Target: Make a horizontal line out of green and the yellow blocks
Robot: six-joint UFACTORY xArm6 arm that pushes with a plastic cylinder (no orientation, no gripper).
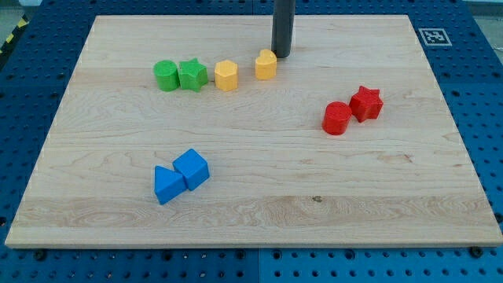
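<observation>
A green cylinder and a green star touch each other at the board's upper left. A yellow hexagonal block sits a short gap to the right of the star. A second yellow block sits further right and slightly higher in the view. My tip rests on the board just to the upper right of that second yellow block, almost touching it.
A red cylinder and a red star touch at the right. A blue triangular block and a blue cube touch at the lower left. The wooden board lies on a blue perforated table.
</observation>
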